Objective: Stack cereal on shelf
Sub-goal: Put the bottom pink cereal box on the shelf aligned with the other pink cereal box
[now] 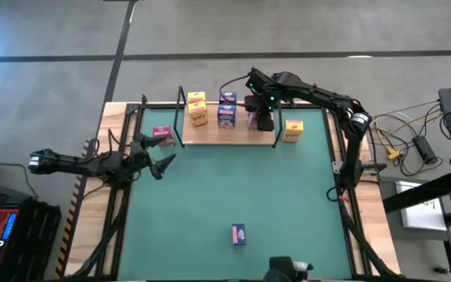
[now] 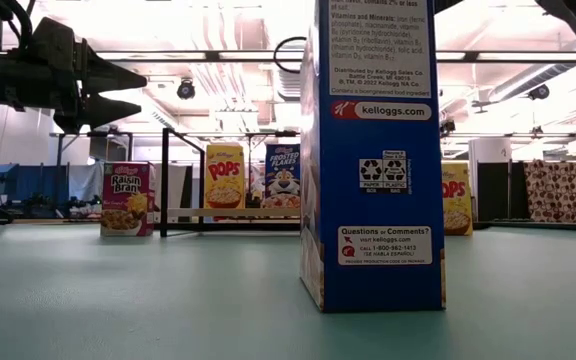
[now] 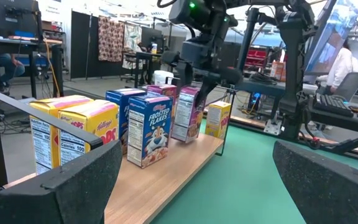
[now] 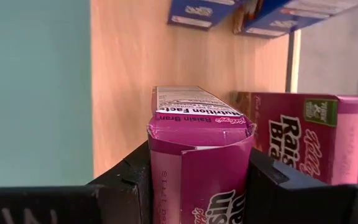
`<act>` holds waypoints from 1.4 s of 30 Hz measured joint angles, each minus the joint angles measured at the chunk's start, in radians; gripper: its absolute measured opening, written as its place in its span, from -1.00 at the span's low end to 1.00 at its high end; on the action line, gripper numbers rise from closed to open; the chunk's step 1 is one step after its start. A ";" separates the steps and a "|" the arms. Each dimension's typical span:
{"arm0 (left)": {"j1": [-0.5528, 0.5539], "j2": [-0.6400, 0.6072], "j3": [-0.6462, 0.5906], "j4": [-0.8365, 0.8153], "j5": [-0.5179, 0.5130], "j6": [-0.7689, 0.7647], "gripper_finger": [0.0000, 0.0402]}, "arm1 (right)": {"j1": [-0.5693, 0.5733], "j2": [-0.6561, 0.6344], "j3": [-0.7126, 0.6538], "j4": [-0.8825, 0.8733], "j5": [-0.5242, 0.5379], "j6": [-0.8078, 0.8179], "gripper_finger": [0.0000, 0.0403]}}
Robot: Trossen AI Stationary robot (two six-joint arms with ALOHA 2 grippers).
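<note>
Right wrist view: right gripper [image 4: 197, 186] is clamped on a pink cereal box [image 4: 199, 155] over the shelf [image 4: 129, 81], beside another pink one. Thin card (light, crushable), so grip the broad faces gently. Left gripper [image 1: 156, 160] waits spread wide near the table's left edge.

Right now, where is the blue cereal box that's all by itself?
In the high view, the lone blue box stands on the green mat near its front edge, far from the shelf.

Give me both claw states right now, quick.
Left claw: open, empty, beside the shelf's left end.
Right claw: shut on a pink box over the shelf.
</note>
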 joint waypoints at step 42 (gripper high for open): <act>0.000 0.000 0.000 0.000 0.000 0.000 0.99 | -0.010 0.007 0.000 0.052 0.054 -0.036 0.14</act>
